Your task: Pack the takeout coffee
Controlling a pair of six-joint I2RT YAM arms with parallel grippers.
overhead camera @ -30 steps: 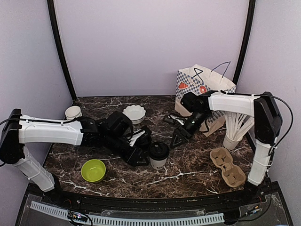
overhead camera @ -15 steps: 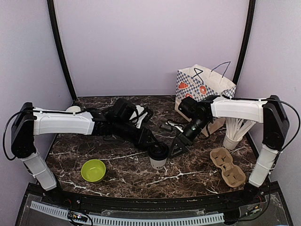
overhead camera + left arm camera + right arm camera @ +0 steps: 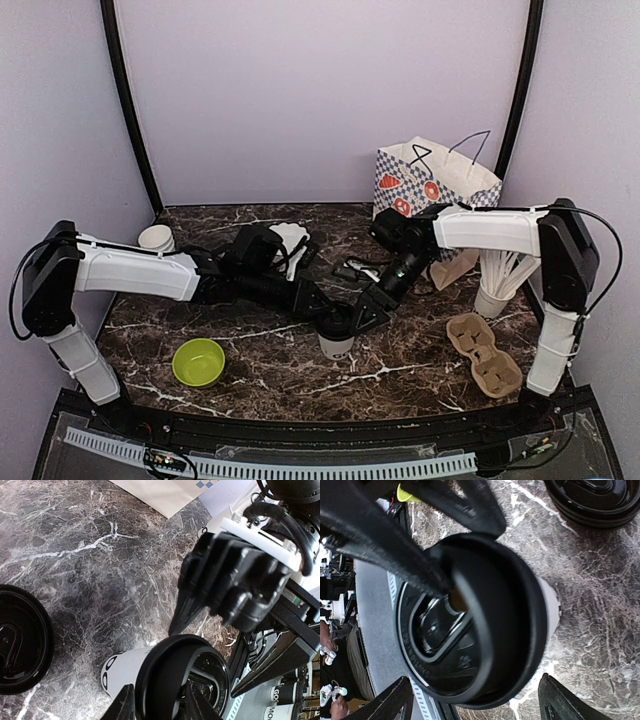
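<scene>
Between the widely spread fingers (image 3: 395, 702) of the right gripper (image 3: 475, 685) stands the takeout cup (image 3: 337, 347), upright on the marble tabletop (image 3: 250, 345) and capped by a black lid (image 3: 470, 630); the two fingers lie well apart on either side of the cup, and neither is seen to touch it. Opposite, on the cup's other side, is the left gripper (image 3: 160, 702); its fingers (image 3: 124, 706) bracket the nearest stretch of the lid's rim, one outside the rim, the other over the lid's sunken top beside the sip hole; whether they truly clamp the rim cannot be told. Just below the left gripper the cup's white wall shows black print; whether the lid is fully seated cannot be told. Off to the left of the left gripper, as its own camera sees it, a second black lid (image 3: 20, 640) lies flat on the tabletop, apart from the cup. Behind the right gripper, past its wrist, stands a patterned paper bag (image 3: 430, 180); on that gripper's outer side, well apart, lie a cardboard cup carrier (image 3: 485, 355) and a white cup of straws (image 3: 492, 298). Nearer the bases, well apart from the left gripper, sits a green bowl (image 3: 198, 362).
</scene>
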